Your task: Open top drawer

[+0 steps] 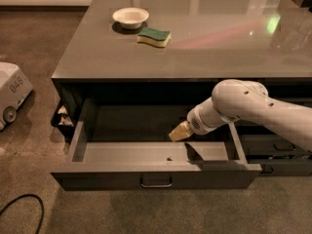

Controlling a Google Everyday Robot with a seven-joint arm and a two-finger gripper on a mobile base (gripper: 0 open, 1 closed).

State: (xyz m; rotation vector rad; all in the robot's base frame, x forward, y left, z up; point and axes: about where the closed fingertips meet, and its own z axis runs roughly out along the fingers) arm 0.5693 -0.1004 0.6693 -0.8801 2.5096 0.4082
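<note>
The top drawer (155, 176) is a wide dark grey drawer under the grey counter, and it stands pulled far out toward the camera. Its plain grey interior (136, 152) is bare apart from a small dark speck. A small metal pull handle (156, 181) sits at the centre of its front panel. My gripper (179, 132), tan at the tip of the white arm (243, 108), hangs over the right part of the drawer's interior, behind the front panel and apart from the handle.
A white bowl (130, 17) and a green and yellow sponge (154, 36) lie on the counter top (219, 43). A white wheeled machine stands on the concrete floor at left. A black cable (22, 209) lies at bottom left. More drawers (278, 152) show under my arm at right.
</note>
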